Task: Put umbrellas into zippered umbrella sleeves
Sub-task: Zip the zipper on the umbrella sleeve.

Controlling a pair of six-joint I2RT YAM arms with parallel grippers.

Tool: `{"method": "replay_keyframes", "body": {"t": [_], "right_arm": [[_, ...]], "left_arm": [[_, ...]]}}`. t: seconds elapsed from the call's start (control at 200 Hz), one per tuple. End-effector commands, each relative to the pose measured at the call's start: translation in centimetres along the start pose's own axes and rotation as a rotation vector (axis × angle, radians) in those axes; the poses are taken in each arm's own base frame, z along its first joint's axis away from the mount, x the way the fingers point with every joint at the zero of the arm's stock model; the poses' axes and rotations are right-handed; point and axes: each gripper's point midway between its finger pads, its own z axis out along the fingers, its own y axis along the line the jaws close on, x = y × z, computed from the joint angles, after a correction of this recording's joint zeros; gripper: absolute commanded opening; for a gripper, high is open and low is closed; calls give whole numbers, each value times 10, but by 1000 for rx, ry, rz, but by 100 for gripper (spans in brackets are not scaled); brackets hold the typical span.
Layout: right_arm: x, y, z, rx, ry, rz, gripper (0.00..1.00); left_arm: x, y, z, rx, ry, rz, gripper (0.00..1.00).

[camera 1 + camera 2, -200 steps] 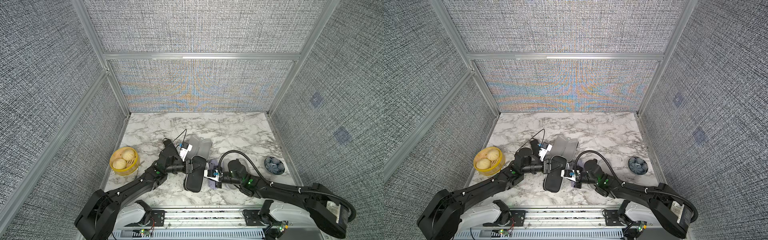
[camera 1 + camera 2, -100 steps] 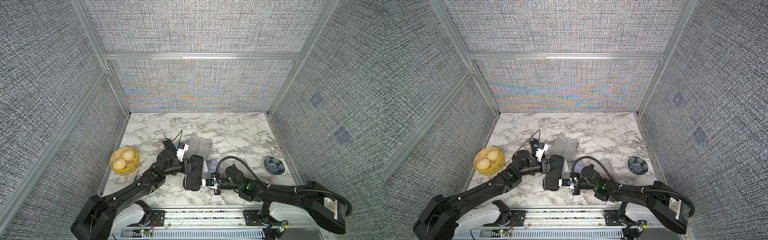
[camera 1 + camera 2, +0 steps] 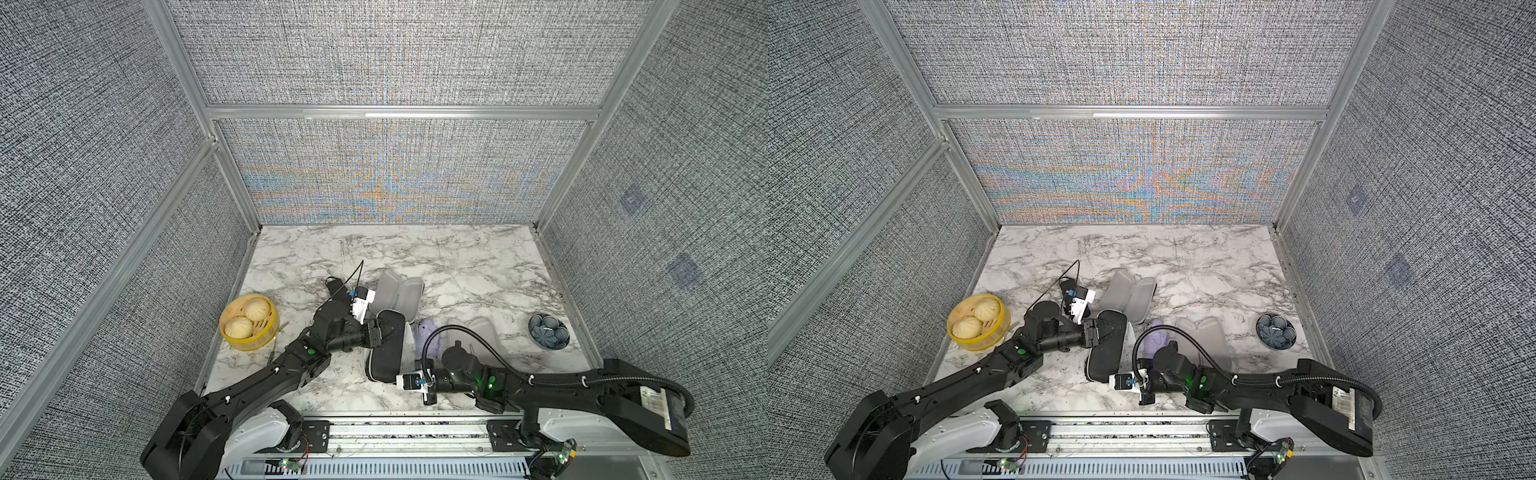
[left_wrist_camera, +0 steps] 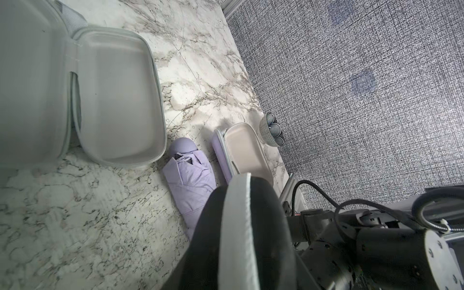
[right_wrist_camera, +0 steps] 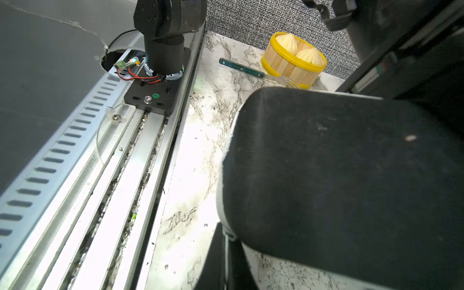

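Black sleeve point(image 3: 384, 361), tabletop point(image 3: 478, 266) front edge, halves together, contents hidden: left gripper point(image 3: 385, 330) grasps its far end; right gripper point(image 5: 225, 248) clenched at its near end.
Grey-lined sleeve point(image 3: 399, 291): open, empty.
Lavender sleeve point(image 3: 478, 338): open, empty; lavender umbrella point(image 3: 428, 338) lies beside it.
Yellow basket point(image 3: 249, 347), left edge: two buns point(image 3: 256, 309).

Both top views look steeply down from high over the robot's base, sharing the whole marble table point(image 3: 457, 257). Both wrist cameras sit close against the black sleeve point(image 4: 268, 238): the left faces rightward across the table, the right faces the yellow basket point(image 5: 288, 69).
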Motion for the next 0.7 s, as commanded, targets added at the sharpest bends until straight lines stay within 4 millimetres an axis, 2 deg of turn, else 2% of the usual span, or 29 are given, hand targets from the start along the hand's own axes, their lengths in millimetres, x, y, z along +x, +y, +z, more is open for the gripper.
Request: {"method": "replay_keyframes", "body": {"t": [0.0,0.185,0.365,0.49,0.696], "right_arm": [[-19,16,4,-73,-66,-8,0],[-27,24,12,-74,-49,4,0],[-30,16,27,-24,-19,75,0],[-29,1,32,54,0,162,0],[-50,-8,41,68,-85,269,0]], "left_arm": [[-34,-1,-4,-40,-162,82,0],[-40,8,-9,-100,-193,91,0],[-44,11,-15,-131,-236,90,0],[-47,19,-22,-180,-270,76,0],[-46,35,-25,-208,-332,7,0]]}}
